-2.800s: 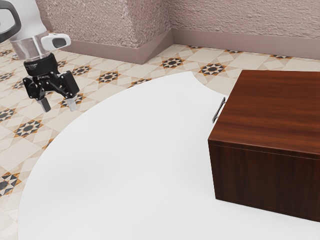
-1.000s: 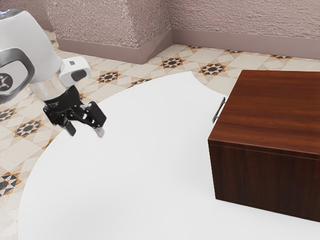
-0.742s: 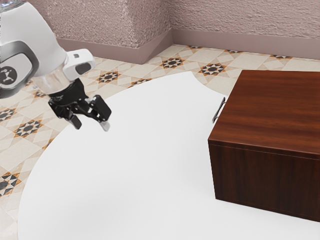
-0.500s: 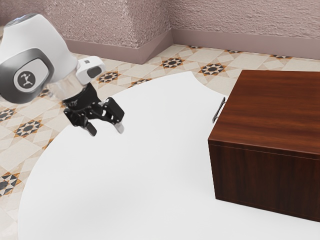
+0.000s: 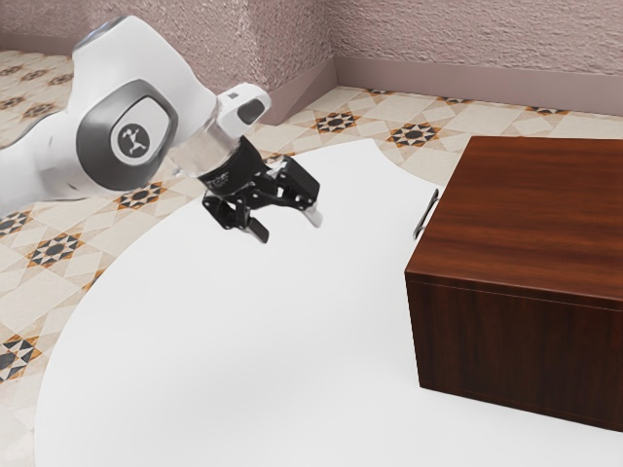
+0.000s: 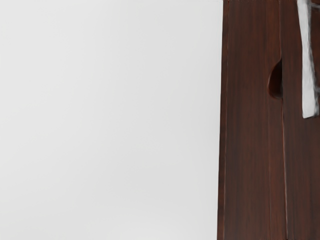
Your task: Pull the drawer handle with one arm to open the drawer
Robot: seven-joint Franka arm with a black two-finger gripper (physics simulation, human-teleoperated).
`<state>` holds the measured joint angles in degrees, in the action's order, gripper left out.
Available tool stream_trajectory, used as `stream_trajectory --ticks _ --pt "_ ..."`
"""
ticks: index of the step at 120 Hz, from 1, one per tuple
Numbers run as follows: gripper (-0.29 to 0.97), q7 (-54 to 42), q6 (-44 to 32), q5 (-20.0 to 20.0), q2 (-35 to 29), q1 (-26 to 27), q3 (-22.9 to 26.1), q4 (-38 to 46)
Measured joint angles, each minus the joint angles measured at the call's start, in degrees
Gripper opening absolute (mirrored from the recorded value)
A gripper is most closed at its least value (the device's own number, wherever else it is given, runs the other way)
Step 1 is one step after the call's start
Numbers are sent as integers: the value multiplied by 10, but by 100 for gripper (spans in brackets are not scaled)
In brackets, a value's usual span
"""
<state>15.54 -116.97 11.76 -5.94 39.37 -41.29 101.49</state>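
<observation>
A dark wooden drawer cabinet (image 5: 531, 268) stands on the white round table (image 5: 243, 341) at the exterior view's right. Its thin grey handle (image 5: 426, 213) sticks out from the face turned toward the arm. My black gripper (image 5: 287, 223) hovers open above the table, well to the left of the handle, with nothing between its fingers. In the wrist view the cabinet's front (image 6: 250, 150) appears as dark wood panels with the pale handle (image 6: 308, 60) across it.
Patterned floor tiles (image 5: 58, 243) surround the table. A rough pinkish wall (image 5: 195, 39) with a baseboard runs along the back. The white tabletop lies bare between my gripper and the cabinet.
My arm has swung toward the exterior view's right, carrying the open gripper from beyond the table's left edge to over the table, closer to the handle. The cabinet has stayed still.
</observation>
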Motion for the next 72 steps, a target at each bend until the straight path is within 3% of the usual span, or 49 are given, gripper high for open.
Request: stream_trajectory --ticks 26,72 --pt "68 -4 5 -22 -42 -1 32 -2" --pt "68 -4 -12 -49 -2 -3 48 2"
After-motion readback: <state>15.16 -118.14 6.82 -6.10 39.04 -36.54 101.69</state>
